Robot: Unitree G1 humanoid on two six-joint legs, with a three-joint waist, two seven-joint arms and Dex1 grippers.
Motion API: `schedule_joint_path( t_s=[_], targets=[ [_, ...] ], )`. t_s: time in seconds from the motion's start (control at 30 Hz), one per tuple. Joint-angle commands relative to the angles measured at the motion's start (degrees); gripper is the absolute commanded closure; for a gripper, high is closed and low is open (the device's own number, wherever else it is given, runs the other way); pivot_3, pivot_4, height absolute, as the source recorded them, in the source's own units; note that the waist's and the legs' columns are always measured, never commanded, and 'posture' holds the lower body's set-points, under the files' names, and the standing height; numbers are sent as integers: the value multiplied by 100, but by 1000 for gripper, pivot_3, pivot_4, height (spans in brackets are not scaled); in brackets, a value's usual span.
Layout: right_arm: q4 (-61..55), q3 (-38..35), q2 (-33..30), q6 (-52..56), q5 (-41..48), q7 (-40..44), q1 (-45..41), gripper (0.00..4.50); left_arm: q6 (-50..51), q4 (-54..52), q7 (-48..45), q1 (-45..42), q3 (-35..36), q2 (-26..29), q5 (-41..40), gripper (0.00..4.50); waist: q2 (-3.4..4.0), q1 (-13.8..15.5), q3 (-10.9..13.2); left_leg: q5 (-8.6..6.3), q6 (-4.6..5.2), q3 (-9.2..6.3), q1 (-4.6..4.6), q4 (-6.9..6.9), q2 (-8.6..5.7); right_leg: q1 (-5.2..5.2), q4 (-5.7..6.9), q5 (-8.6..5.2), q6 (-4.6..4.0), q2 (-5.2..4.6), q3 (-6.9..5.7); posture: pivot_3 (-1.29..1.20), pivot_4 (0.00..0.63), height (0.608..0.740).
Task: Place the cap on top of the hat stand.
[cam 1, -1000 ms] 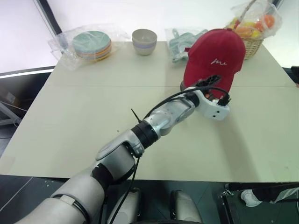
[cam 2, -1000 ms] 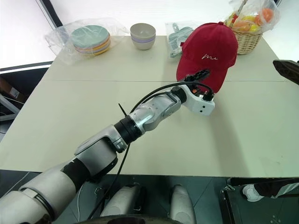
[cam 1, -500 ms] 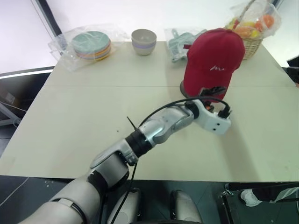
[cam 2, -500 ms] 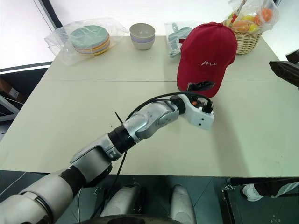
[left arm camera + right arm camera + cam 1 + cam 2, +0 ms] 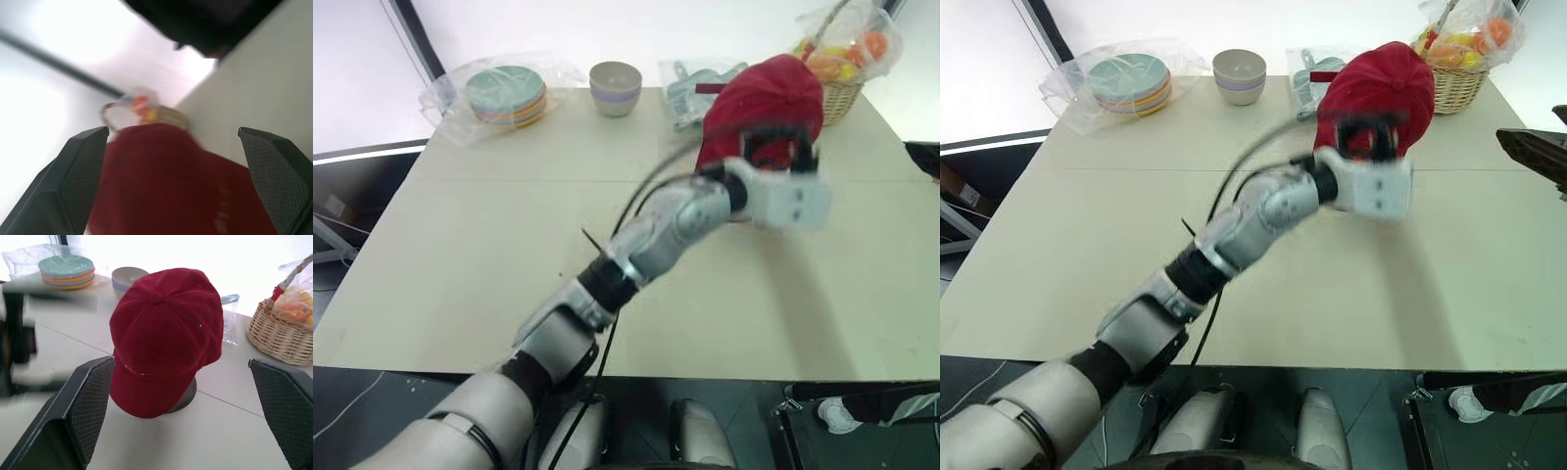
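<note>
The left gripper (image 5: 1371, 135) hovers over the table (image 5: 460, 245) with its two black fingers spread wide and nothing between them, just in front of the near side of the cap (image 5: 164, 333). The red cap sits on the hat stand (image 5: 185, 395), of which the round base shows under the brim, at the far right of the table near the wicker basket (image 5: 279, 335). The right gripper (image 5: 188, 418) also has its fingers spread apart, empty, facing the cap; the small white embroidery on the cap cannot be read.
</note>
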Motion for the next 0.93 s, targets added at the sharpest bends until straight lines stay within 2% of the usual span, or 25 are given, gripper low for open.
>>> schedule_joint_path(
  t_s=[0.03,0.13,0.23,0.4,0.53,0.7,0.93],
  targets=[
    [23,2,43,-213,35,5,-145,0,576,628,-287,-456,1143,85,-1261,74,2,-15,-1,-1,1,1,0,0,1,0,2,0,0,2,0,0,150,740],
    [68,167,105,-293,71,28,-213,0,848,788,-845,-598,1928,417,-2241,74,3,-70,-1,-1,2,0,4,0,4,-3,12,0,0,5,-1,0,150,740],
    [104,278,150,-356,77,61,-254,0,1153,1013,-1010,-621,2206,960,-2500,74,2,-137,-1,-1,1,-2,1,3,3,-7,18,0,0,4,-2,0,150,740],
    [291,445,175,-504,8,163,-297,0,1522,812,-1438,-391,2554,1987,-2905,74,3,-145,-1,-1,0,-3,1,3,2,-10,21,0,0,5,-1,0,150,740],
    [420,505,228,-588,-3,224,-261,0,2318,-126,-1906,144,2741,2805,-3284,74,4,-156,-2,-1,0,-5,1,2,3,-10,21,0,0,4,-1,0,150,740],
    [620,656,544,-860,-166,17,-308,0,3375,-2048,-2610,1457,2779,3577,-3899,74,4,-139,-2,-1,-1,-11,0,8,2,-7,23,0,0,3,0,0,150,740],
    [492,978,1157,-1125,-394,-149,168,0,4073,-3633,-2678,3314,2981,3941,-4461,74,4,-156,-2,-1,-1,-18,0,20,1,-2,28,0,-1,4,-1,0,150,740]
  ],
)
